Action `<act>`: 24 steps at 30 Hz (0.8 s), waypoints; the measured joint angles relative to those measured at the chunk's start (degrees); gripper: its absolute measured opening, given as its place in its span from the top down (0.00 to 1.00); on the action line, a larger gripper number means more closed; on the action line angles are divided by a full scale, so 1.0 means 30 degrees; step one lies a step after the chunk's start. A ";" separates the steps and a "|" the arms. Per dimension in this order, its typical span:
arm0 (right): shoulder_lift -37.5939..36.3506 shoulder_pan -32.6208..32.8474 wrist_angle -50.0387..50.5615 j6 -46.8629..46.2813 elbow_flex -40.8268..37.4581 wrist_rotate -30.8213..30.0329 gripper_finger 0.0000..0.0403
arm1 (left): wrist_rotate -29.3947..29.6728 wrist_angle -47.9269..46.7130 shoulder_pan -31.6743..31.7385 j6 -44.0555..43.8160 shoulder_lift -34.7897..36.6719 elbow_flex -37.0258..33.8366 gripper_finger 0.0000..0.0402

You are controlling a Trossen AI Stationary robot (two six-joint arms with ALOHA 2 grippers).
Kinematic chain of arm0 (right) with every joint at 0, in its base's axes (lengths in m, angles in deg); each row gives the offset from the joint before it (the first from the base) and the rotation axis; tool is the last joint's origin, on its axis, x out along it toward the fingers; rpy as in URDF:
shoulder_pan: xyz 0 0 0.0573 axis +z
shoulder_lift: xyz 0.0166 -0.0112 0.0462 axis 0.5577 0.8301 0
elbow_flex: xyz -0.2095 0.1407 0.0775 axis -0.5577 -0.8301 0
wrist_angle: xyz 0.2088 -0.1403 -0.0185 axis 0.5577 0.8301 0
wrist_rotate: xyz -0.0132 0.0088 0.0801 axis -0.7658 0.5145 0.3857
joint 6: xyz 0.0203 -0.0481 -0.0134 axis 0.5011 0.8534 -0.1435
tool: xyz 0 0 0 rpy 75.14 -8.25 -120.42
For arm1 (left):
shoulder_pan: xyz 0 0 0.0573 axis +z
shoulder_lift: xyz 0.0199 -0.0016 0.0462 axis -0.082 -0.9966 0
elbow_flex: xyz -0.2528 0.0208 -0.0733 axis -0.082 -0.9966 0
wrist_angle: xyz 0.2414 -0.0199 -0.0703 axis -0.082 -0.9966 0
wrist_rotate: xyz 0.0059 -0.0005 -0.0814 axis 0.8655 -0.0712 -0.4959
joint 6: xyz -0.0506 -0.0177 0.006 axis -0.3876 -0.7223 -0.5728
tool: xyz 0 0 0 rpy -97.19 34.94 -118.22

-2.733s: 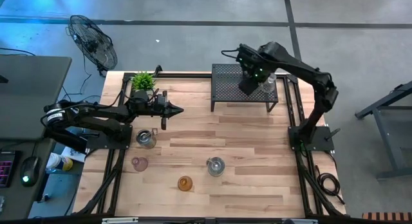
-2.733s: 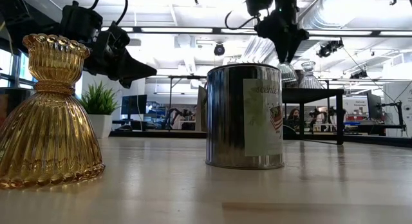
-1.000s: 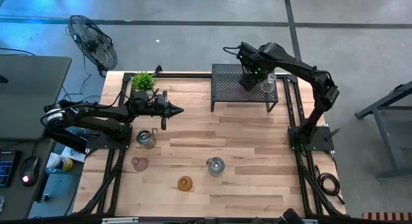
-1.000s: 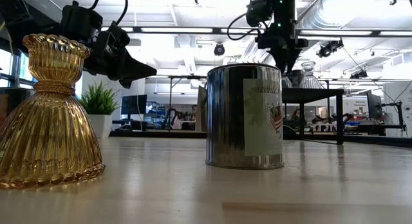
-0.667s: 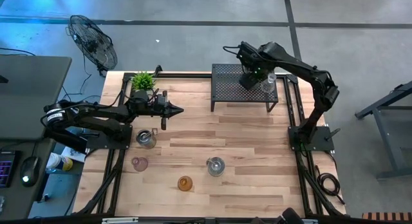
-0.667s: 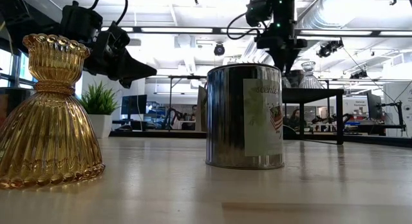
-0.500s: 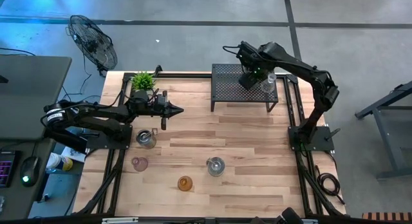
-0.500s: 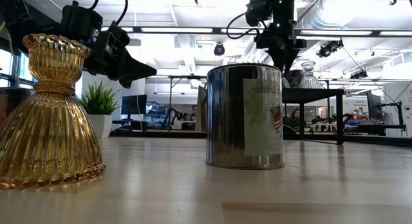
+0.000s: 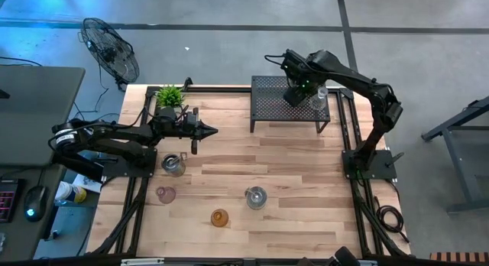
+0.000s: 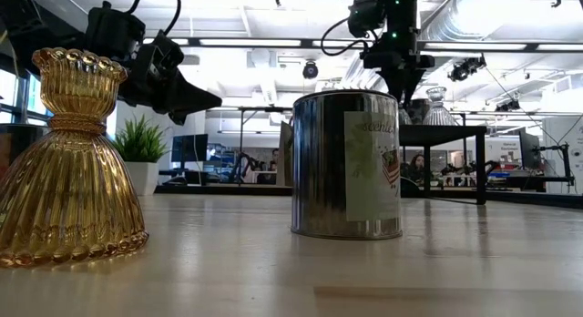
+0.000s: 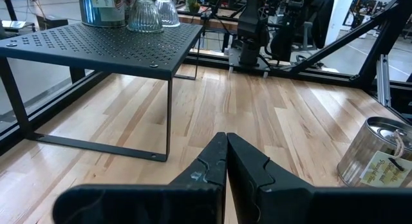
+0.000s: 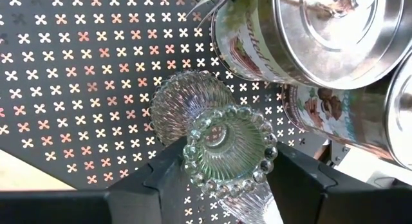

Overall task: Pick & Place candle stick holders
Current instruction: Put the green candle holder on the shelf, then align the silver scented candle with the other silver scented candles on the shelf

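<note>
**Right gripper over the rack with a glass holder between its fingers**

Nearest the low camera, at 9 o'clock in its view, stands a ribbed amber glass candle stick holder [image 10: 68, 162], bell-shaped and upright on the pale wooden table [image 9: 283, 159]. Just past it at centre sits a shiny metal tin with a paper label [image 10: 347, 164].

From above, the amber holder [image 9: 219, 217] lies at 6 o'clock on the table, the tin [image 9: 255, 196] to its right, a pink glass holder [image 9: 166, 194] at 8 o'clock, and a second tin-like silvery container [image 9: 173, 164] beyond the pink one.

The left gripper [image 9: 208, 131] hangs above the table at about 10 o'clock, fingers [image 11: 212, 165] pressed together and holding nothing. The green potted plant [image 9: 170, 96] stands behind it at 11 o'clock.

Farthest off, at 1 o'clock, is the black perforated metal rack [image 9: 267, 105]. The right gripper [image 9: 293, 97] is over its top. In the right wrist view its fingers [image 12: 164, 176] sit either side of a clear beaded glass candle stick holder [image 12: 230, 150]; whether they actually clamp it I cannot tell. Another clear ribbed glass holder [image 12: 183, 107] stands on the rack beside it, next to two metal tins [image 12: 302, 37].
</note>
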 joint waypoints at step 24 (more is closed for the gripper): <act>-0.0844 0.0647 0.1830 0.0670 0.2982 0.0052 0.35 | 0.0020 0.0000 0.0000 0.0012 0.0000 0.0000 0.99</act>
